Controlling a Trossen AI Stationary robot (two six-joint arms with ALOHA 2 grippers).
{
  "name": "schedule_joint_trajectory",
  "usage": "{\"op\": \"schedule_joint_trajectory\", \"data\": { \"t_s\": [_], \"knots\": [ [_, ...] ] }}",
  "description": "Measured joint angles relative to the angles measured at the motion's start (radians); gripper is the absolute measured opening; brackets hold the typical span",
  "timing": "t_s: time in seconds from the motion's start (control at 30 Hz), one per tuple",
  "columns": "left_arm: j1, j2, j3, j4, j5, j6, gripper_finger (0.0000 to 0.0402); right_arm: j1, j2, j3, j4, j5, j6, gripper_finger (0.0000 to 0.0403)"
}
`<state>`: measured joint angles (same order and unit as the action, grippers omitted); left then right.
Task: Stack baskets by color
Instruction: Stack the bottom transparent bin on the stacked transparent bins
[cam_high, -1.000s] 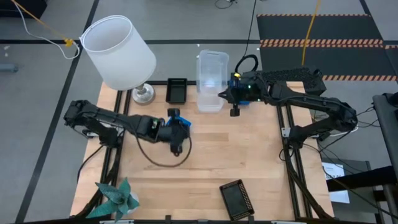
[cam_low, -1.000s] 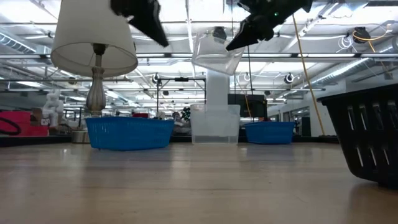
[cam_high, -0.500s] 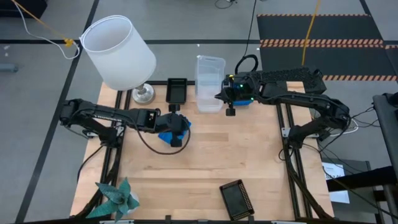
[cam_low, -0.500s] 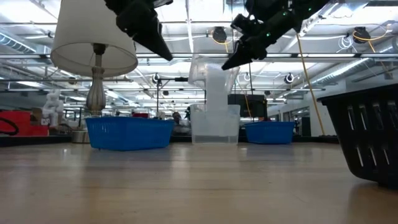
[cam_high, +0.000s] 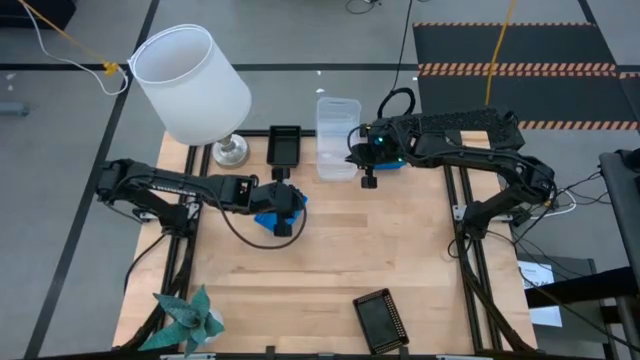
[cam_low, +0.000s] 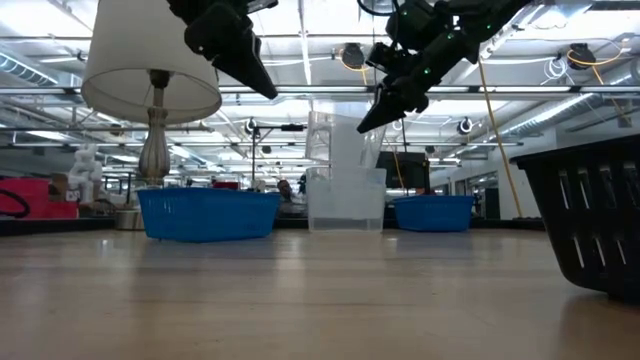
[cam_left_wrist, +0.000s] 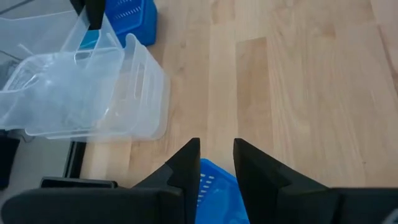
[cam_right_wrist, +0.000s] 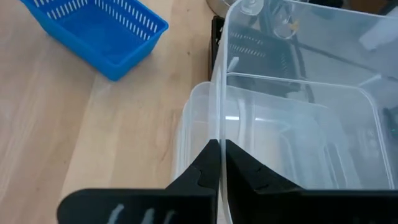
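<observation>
My right gripper (cam_high: 356, 157) is shut on a clear basket (cam_high: 337, 115) over the clear stack (cam_high: 337, 168) at the table's far middle. In the low view, this clear basket (cam_low: 335, 135) reaches down into the stack (cam_low: 345, 200). My left gripper (cam_high: 292, 203) hangs open by a narrow gap above a blue basket (cam_high: 264, 218) that rests on the table. The left wrist view shows that blue basket (cam_left_wrist: 214, 186) below the fingers. A second blue basket (cam_high: 392, 163) sits under my right arm. My right gripper pinches the clear basket's thin side wall at its rim (cam_right_wrist: 217, 124), with one finger inside the basket and one outside. The fingers come slanting down from the table's right. The basket stands nearly upright, its lower part inside the top of the clear stack (cam_right_wrist: 199, 143).
A black basket (cam_high: 285, 145) lies left of the clear stack. Another black one (cam_high: 380, 322) is at the near edge and looms at the right in the low view (cam_low: 590, 220). A white lamp (cam_high: 190, 85) stands far left. A teal potted plant stands near left.
My right gripper has come down and a little toward the table's left with the clear basket. The basket hung tilted above the stack and now stands lowered into it. My left gripper shifted slightly toward the far edge, then kept still.
</observation>
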<state>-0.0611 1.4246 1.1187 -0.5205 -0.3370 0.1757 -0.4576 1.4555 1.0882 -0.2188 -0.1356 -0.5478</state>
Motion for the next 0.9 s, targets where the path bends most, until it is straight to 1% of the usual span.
{"op": "schedule_joint_trajectory", "data": {
  "t_s": [0.4, 0.9],
  "knots": [
    [0.000, 0.000, 0.000, 0.001, 0.000, 0.003, 0.0097, -0.001, 0.000, 0.000, -0.041, 0.001, 0.009, 0.0004],
    [0.000, 0.000, 0.000, 0.002, -0.001, 0.004, 0.0097, -0.001, 0.000, 0.000, -0.040, 0.003, 0.005, 0.0004]
  ]
}}
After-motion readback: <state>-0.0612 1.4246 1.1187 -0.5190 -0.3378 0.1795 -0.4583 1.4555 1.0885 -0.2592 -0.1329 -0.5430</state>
